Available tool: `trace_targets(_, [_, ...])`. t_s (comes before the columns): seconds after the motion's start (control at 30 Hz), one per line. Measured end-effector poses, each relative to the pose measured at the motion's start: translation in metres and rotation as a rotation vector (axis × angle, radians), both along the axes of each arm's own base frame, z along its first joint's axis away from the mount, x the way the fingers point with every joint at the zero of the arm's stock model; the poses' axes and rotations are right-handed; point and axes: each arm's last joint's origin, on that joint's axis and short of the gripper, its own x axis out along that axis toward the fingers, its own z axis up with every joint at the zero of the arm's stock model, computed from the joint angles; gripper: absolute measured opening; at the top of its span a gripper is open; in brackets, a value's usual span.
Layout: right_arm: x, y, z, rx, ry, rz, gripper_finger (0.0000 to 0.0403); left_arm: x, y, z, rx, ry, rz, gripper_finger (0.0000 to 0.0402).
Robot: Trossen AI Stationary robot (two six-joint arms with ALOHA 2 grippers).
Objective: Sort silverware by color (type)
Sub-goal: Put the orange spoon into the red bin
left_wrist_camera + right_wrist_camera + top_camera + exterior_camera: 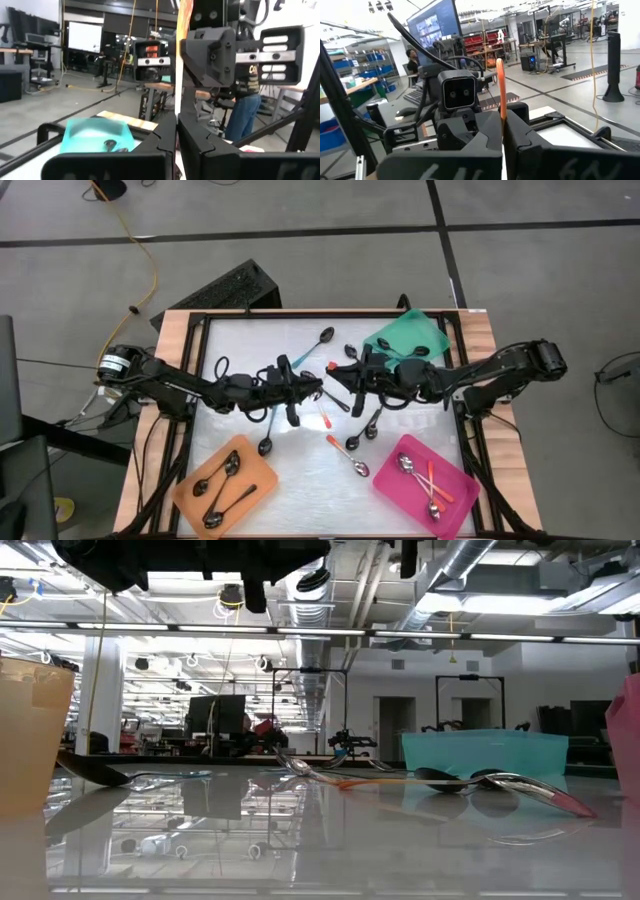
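While both arms meet above mid-desk, the left pincer [176, 125] and right pincer [502, 131] each clamp an orange-handled spoon [500, 85] between them. Other spoons [352, 461] lie on the desk [240, 350] and in 3 trays [190, 490].

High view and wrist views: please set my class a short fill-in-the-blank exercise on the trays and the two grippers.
1. The flat tray holding small metal spoons with orange handles is coloured ___.
2. The flat teal tray lies beside the ___ arm.
3. The left gripper and the right gripper both clamp one thin spoon handle, coloured ___.

Missing words: pink; right; orange.
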Motion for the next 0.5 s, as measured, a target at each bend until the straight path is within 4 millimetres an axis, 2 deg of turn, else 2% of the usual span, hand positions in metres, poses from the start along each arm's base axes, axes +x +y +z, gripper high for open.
trace_targets(0.13, [0.000,0.000,-0.003,0.011,0.023,0.001,0.0005,0.001,-0.001,-0.003,0.007,0.027,-0.019,0.0025])
trace_targets(0.5, [0.001,-0.001,-0.014,0.068,0.127,-0.027,0.0002,0.002,-0.001,-0.013,-0.034,0.127,-0.013,0.0141])
